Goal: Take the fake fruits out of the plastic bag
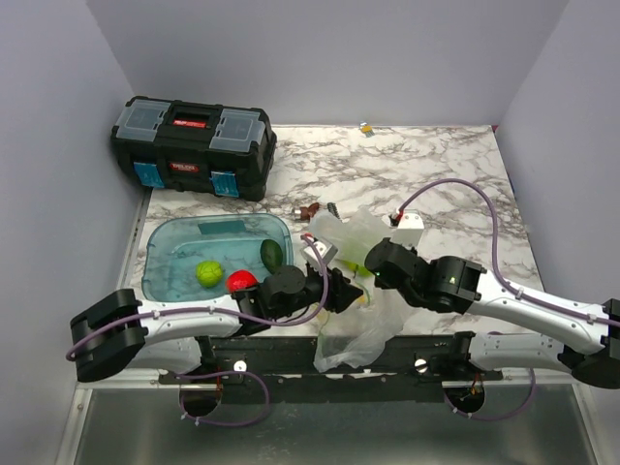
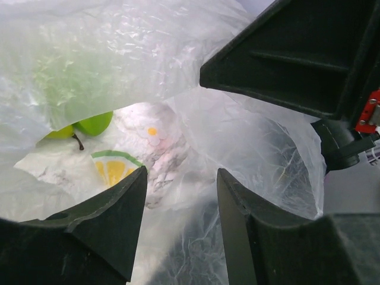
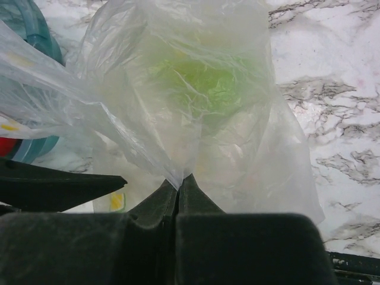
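The clear plastic bag (image 1: 355,235) lies crumpled at the table's near edge, between my grippers. My right gripper (image 3: 180,177) is shut on a fold of the bag's film (image 3: 148,142) and holds it up. My left gripper (image 2: 181,172) is open and empty, its jaws at the bag's mouth (image 2: 178,136). A yellow-green pear-shaped fruit (image 2: 89,126) lies inside the bag, ahead and to the left of the left jaws. A blurred green fruit (image 3: 202,83) shows through the film. The red fruit (image 1: 241,281) and the dark green avocado fruit (image 1: 272,254) lie in the blue tray (image 1: 165,232).
A lime-green ball fruit (image 1: 208,273) also lies in the tray. A black toolbox (image 1: 194,145) stands at the back left. Small brown items (image 1: 310,210) lie behind the bag, and a small object (image 1: 366,128) sits at the back wall. Part of the bag hangs over the front edge (image 1: 349,344).
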Robot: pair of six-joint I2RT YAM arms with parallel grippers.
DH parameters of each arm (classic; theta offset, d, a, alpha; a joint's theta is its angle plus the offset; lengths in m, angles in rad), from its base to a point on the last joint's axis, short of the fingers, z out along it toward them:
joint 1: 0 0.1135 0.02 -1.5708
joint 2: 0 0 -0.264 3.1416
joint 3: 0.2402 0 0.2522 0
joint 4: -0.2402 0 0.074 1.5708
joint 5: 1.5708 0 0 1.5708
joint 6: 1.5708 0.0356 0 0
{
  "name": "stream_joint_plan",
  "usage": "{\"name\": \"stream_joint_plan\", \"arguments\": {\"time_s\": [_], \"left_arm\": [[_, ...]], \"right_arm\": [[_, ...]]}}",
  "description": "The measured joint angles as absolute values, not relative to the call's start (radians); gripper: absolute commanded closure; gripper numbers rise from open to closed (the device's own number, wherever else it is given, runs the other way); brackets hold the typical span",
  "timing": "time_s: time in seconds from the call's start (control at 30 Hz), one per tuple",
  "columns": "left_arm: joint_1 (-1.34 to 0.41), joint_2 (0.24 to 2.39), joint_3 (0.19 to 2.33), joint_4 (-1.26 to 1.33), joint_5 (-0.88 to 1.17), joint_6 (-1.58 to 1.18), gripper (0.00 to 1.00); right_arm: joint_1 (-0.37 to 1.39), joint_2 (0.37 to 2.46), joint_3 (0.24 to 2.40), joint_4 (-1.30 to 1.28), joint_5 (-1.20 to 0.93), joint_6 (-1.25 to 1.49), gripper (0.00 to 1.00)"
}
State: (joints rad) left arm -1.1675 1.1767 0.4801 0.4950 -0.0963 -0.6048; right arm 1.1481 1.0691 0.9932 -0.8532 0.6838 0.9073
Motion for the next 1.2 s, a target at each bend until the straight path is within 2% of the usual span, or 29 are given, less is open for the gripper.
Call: {"name": "stream_joint_plan", "arguments": {"time_s": [0.17, 0.3, 0.53, 0.7, 0.87, 1.0, 1.1, 1.2], "left_arm": [[-1.169, 1.299, 0.545, 0.503, -0.101, -0.591, 0.53], [-1.147, 1.428, 0.608, 0.499, -0.102, -0.591, 0.51], [-1.120, 1.558, 0.698, 0.474, -0.145, -0.564, 0.36], [-1.110, 1.633, 0.796, 0.430, -0.176, -0.545, 0.18], [-1.098, 1.682, 0.857, 0.397, -0.221, -0.543, 0.11], [-1.091, 1.753, 0.916, 0.399, -0.246, -0.550, 0.10], [-1.090, 1.822, 0.943, 0.444, -0.233, -0.567, 0.14], [-1.087, 1.859, 0.938, 0.480, -0.208, -0.592, 0.14]], "right_arm": [[1.148, 1.052, 0.993, -0.842, 0.672, 0.907, 0.99], [1.148, 1.053, 0.993, -0.835, 0.659, 0.904, 1.00], [1.148, 1.053, 0.993, -0.831, 0.642, 0.897, 0.99], [1.135, 1.040, 0.993, -0.857, 0.653, 0.886, 0.99], [1.135, 1.029, 0.990, -0.881, 0.648, 0.883, 1.00], [1.138, 1.020, 0.984, -0.866, 0.632, 0.891, 0.99], [1.138, 1.019, 0.971, -0.860, 0.623, 0.897, 0.99], [1.138, 1.018, 0.959, -0.861, 0.616, 0.908, 0.99]]}}
